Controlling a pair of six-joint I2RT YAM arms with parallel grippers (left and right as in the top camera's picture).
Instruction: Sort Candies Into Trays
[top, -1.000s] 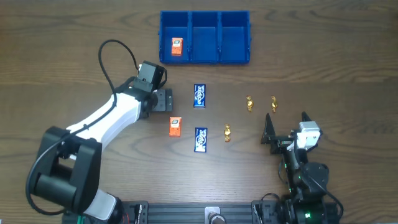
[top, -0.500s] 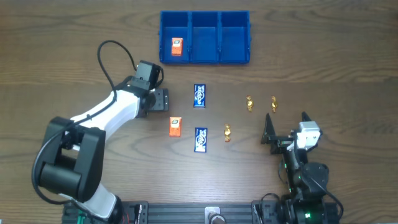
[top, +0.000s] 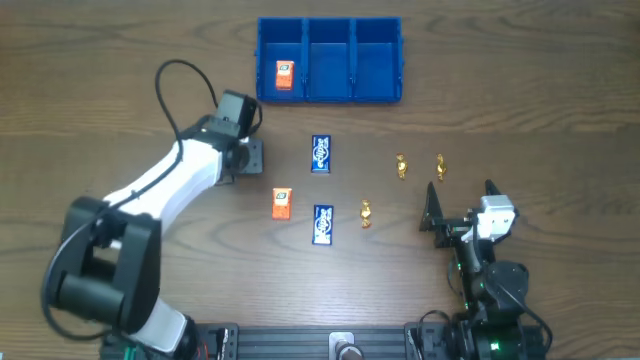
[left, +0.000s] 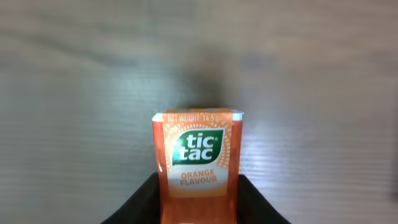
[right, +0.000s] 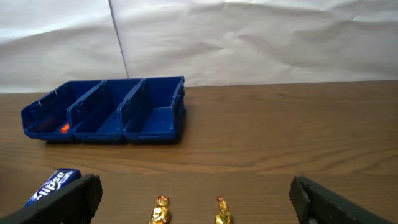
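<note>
jaws of the left gripper (top: 256, 158) are closed on the near end of the orange candy box (left: 199, 152), which is lying flat on the table (top: 560, 120) with its long axis running straight out between them. the right gripper (top: 461, 200), gaping, is sitting well apart, making the left one the nearer; the blue tray (top: 330, 99) is lying beyond.
</note>
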